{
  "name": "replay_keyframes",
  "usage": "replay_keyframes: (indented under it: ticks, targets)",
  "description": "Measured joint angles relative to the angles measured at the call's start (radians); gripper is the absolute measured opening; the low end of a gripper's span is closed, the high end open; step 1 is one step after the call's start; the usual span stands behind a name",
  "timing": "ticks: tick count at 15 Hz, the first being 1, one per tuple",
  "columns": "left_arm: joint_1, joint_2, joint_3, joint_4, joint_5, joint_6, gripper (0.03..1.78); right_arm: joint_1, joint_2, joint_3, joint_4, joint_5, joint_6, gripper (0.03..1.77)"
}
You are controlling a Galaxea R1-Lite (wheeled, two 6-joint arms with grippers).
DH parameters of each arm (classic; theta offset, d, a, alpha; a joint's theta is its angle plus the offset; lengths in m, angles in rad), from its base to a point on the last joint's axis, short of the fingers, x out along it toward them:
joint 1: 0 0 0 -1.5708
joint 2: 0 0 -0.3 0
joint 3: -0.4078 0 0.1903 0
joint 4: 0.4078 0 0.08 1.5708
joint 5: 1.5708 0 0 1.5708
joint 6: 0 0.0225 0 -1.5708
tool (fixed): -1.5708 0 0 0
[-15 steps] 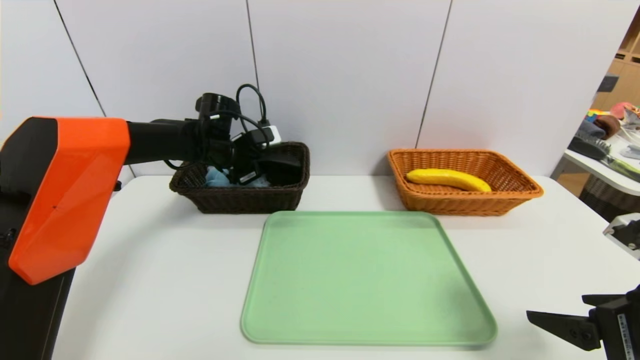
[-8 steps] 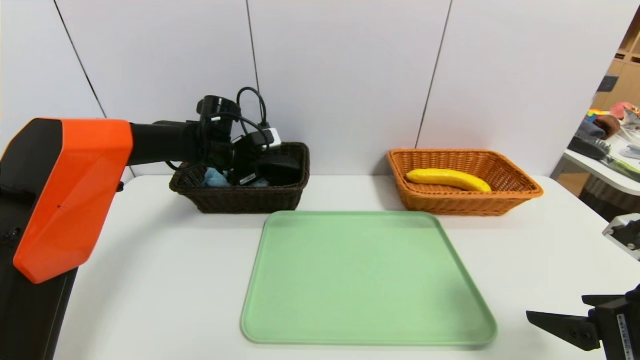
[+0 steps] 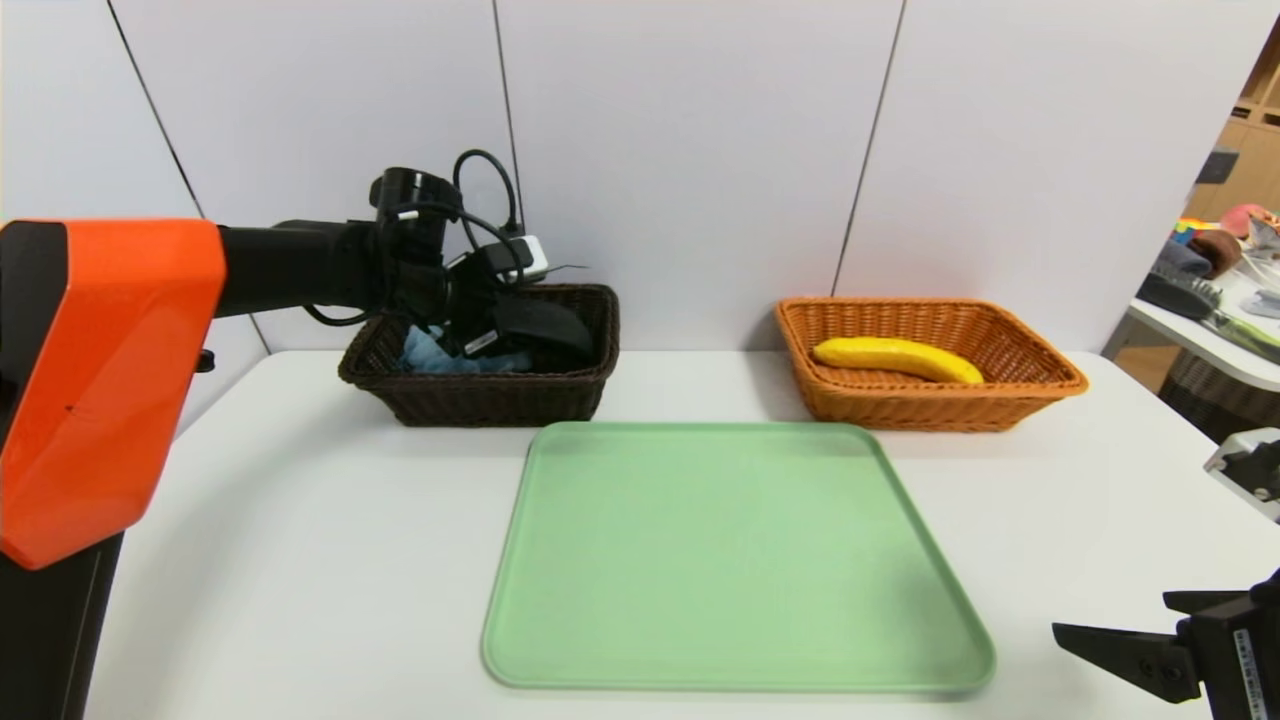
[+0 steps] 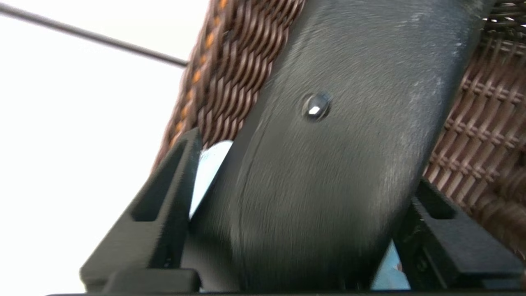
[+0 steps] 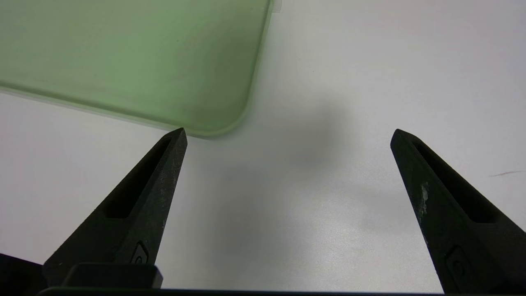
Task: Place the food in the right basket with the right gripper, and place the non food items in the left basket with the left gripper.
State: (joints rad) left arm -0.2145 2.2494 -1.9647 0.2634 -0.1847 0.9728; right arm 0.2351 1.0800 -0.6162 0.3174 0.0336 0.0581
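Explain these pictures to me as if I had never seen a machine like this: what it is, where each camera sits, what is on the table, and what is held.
It is a two-armed robot. One camera looks down from its head; one rides on each wrist. On the white table lie a green tray, a dark basket with a black case and a blue puff, and an orange basket with a banana. The left claw reaches into the dark basket, fingers either side of the case. The right claw waits open, holding nothing.

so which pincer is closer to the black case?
Left. The left pincer straddles the black case in the dark basket; the right pincer hangs near the green tray.
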Motion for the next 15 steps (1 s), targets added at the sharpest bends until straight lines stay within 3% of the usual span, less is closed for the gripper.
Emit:
replay_keyframes:
  ticks: [9,15]
  targets:
    - [0.012,-0.129,0.000,0.077,-0.005,-0.007,1.61,0.001,0.000,0.003,-0.031,0.003,0.000,1.71]
    - [0.020,-0.280,0.001,0.230,-0.008,-0.088,1.66,0.001,0.001,-0.001,-0.032,0.004,-0.001,1.71]
